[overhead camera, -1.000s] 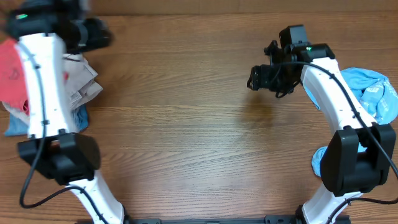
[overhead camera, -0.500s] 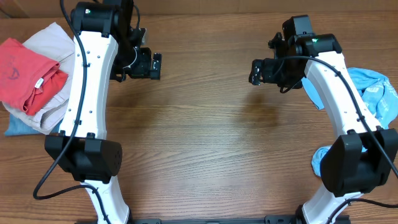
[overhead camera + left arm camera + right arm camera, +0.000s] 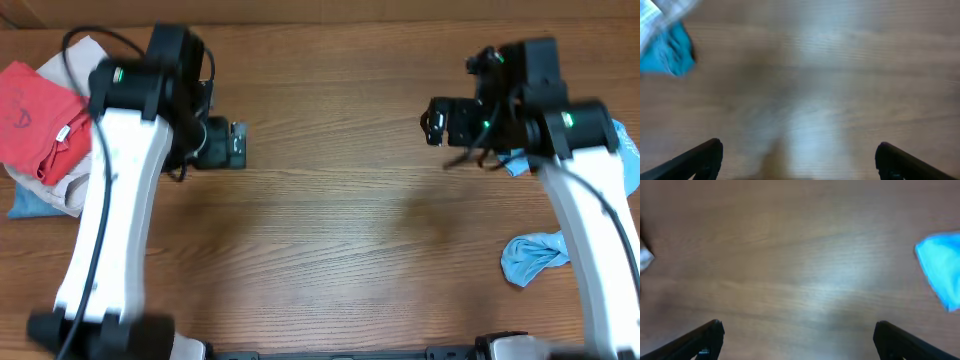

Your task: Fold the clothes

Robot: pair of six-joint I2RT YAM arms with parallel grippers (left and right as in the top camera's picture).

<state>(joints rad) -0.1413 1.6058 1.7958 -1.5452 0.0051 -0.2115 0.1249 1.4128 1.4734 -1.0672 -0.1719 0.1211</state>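
Both jaws wide open and empty; I'd send right gripper point(image 3: 432, 122) to pinch blue shirt point(image 3: 535, 255) by an edge, left gripper point(image 3: 235, 145) ready to spread.

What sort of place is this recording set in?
Likely a robot test bench: a wooden table, a left arm and right arm based at its edge, a red-orange T-shirt and light-blue shirt at the sides.
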